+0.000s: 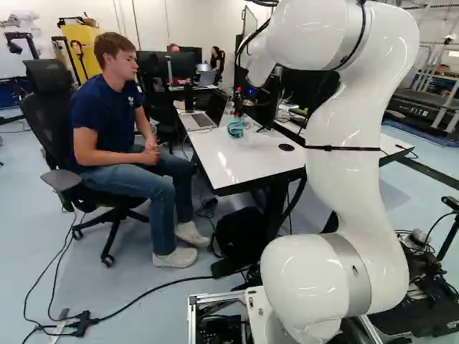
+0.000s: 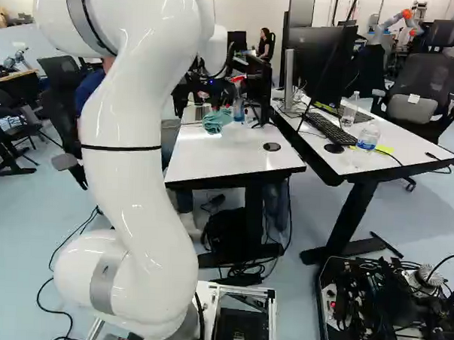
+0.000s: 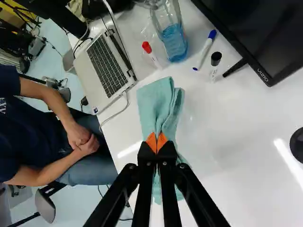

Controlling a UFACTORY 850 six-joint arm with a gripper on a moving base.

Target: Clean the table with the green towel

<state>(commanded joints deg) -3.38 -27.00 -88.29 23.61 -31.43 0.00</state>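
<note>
Your claw (image 3: pixel 156 144) pinches a bunched fold of the green towel (image 3: pixel 155 101), near the left edge of the table (image 3: pixel 227 127). Swing leftward and you could snag the laptop's (image 3: pixel 101 64) white cable (image 3: pixel 118 111); push toward the far edge and you might topple the blue-filled bottle (image 3: pixel 174 40). Only the wrist view shows you that pinch up close; both base views add the near edge.
</note>
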